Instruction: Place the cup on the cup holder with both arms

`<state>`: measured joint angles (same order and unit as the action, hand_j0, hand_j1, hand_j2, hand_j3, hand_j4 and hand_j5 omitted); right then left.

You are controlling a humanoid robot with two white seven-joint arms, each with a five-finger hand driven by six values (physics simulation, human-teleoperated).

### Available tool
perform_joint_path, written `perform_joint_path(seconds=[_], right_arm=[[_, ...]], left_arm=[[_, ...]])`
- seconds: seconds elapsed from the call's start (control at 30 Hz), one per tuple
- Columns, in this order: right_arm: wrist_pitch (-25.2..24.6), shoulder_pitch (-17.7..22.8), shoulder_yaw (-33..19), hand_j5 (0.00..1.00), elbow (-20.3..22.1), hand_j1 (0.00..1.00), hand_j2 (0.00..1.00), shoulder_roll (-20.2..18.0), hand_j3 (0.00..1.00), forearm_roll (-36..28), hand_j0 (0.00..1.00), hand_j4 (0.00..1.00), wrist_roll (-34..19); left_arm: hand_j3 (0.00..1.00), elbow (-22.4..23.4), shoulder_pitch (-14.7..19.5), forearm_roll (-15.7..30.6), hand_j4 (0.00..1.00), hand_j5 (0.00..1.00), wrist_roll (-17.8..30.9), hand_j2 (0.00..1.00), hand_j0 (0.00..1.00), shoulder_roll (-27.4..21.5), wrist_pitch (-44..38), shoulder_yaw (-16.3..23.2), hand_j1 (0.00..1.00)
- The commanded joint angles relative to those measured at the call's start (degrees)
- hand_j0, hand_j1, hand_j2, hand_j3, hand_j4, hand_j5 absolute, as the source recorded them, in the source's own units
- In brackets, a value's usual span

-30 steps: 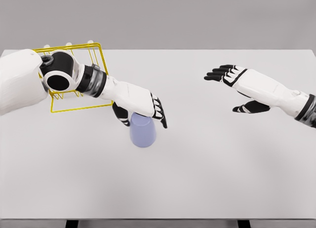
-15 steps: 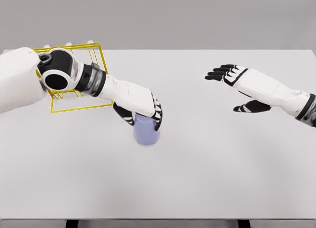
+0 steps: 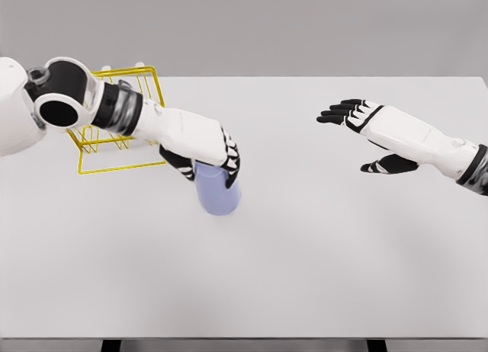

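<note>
Since the earlier frames, the left hand (image 3: 207,148) had closed down over the cup (image 3: 216,193) and drawn it slightly up and toward the holder (image 3: 114,158); the left shoulder had swung further left, uncovering more of the yellow wire. Right hand (image 3: 366,127): unmoved.

Cup: pale lilac, on or just above the table (image 3: 320,260), near the holder's right front corner but apart from it. Whether its base had cleared the surface could not be told.

Left fingers (image 3: 231,163): curled over the cup's upper end, thumb on the left side, the others draped down the right; clamped on the cup. Most of the cup's body showed below the hand, so the grip sat high.

Right fingers (image 3: 335,114): spread and relaxed, holding nothing, well apart from the cup, on the table's right side.

Step in hand, as judged: carry the cup to the holder. Advised: keep the high grip firm so the cup does not tip, raise it enough to pass the wire rim, and approach from the right front.
</note>
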<state>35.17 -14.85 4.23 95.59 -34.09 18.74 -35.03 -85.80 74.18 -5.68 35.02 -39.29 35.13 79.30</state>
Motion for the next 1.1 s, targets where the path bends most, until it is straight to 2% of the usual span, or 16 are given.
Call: perform_joint_path(seconds=[0.0,0.3,0.4,0.6,0.77,1.07], right_arm=[[-0.2,0.0,0.0,1.00,0.0,1.00,1.00,0.0,1.00,-0.4,1.00,1.00,0.0],[-0.2,-0.4,-0.1,1.00,-0.5,1.00,1.00,0.5,1.00,-0.1,1.00,1.00,0.0],[-0.2,-1.0,0.2,1.00,-0.8,1.00,1.00,3.0,1.00,2.1,1.00,1.00,0.0],[-0.2,-1.2,-0.5,1.00,-1.2,1.00,1.00,2.5,1.00,2.1,1.00,1.00,0.0],[-0.2,-1.2,-0.5,1.00,-0.4,1.00,1.00,2.2,1.00,2.0,1.00,1.00,0.0],[-0.2,-0.8,-0.5,1.00,1.3,1.00,1.00,1.7,1.00,2.0,1.00,1.00,0.0]], left_arm=[[0.58,-0.1,0.0,0.6,0.58,0.58,0.0,0.58,0.58,-1.1,-0.1,-0.6,0.58],[0.58,-0.1,1.1,2.3,0.58,0.58,0.0,0.58,0.58,-3.7,-0.1,-3.0,0.58],[0.58,-0.1,1.2,3.0,0.58,0.58,0.0,0.58,0.58,-4.6,-0.1,-4.1,0.58],[0.58,-0.2,2.8,4.2,0.58,0.58,0.0,0.58,0.58,-6.0,-0.1,-5.1,0.58],[0.58,-0.4,2.9,4.6,0.58,0.58,0.0,0.58,0.58,-6.7,-0.1,-5.6,0.58],[0.58,-1.7,3.0,6.8,0.58,0.58,0.0,0.58,0.58,-8.0,-0.1,-8.6,0.58]])
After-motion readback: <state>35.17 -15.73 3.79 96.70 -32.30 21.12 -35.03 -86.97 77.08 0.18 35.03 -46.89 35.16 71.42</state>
